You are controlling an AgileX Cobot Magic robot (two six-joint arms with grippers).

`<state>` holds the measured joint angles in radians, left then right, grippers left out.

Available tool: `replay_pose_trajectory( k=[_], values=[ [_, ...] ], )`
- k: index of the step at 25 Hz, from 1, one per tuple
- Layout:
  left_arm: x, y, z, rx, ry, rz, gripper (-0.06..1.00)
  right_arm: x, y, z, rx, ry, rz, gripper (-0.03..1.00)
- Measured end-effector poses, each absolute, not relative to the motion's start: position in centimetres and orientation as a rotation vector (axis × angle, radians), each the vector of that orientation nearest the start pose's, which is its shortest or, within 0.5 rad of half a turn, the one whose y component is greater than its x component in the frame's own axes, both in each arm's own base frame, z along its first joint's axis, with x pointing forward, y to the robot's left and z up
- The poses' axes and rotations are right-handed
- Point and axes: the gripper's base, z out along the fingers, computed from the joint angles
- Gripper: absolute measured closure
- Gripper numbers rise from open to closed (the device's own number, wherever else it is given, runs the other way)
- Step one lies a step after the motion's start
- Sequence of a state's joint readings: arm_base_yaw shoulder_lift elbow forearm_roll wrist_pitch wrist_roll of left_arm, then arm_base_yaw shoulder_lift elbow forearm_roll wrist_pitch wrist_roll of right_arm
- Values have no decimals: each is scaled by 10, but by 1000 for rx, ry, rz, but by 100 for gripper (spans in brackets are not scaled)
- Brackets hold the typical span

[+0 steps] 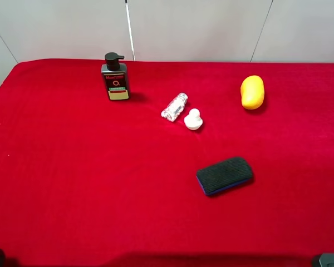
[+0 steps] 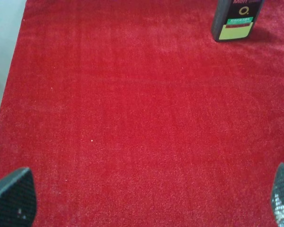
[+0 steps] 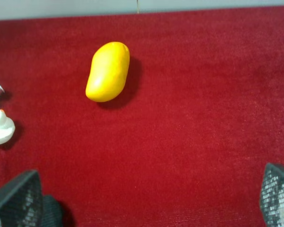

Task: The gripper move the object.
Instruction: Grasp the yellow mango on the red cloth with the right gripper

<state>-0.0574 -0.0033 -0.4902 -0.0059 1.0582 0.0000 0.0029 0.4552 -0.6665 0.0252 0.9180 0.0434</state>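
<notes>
The yellow mango-like object (image 1: pixel 252 92) lies on the red cloth at the back right, apart from everything else. In the right wrist view it (image 3: pixel 108 71) lies ahead of my right gripper (image 3: pixel 146 201), well beyond the fingertips. That gripper is open and empty, with one mesh-padded finger (image 3: pixel 16 201) at each lower corner of the view. My left gripper (image 2: pixel 146 203) is also open and empty, over bare cloth on the left side, far from the object. Only dark corners of the arms show at the bottom edge of the exterior high view.
A black blue-edged eraser (image 1: pixel 225 175) lies front of centre right. A small white duck (image 1: pixel 193 119) and a clear bottle on its side (image 1: pixel 174 107) lie mid-table. A dark pump bottle (image 1: pixel 115 78) stands at the back left, also in the left wrist view (image 2: pixel 236 19). The red cloth (image 1: pixel 72 183) covers the table.
</notes>
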Motion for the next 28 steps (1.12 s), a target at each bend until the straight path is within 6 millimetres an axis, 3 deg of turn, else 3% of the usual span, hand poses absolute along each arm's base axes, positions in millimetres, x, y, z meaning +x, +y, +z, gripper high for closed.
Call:
replay_pose_trajectory(
  k=[19,28],
  values=[
    [-4,0,275,59,2048,-36,-5,182,3,388,-39,2382,20,27],
    [-4,0,275,59,2048,-36,-5,231,8,392,-73,2502,31,27]
  ],
)
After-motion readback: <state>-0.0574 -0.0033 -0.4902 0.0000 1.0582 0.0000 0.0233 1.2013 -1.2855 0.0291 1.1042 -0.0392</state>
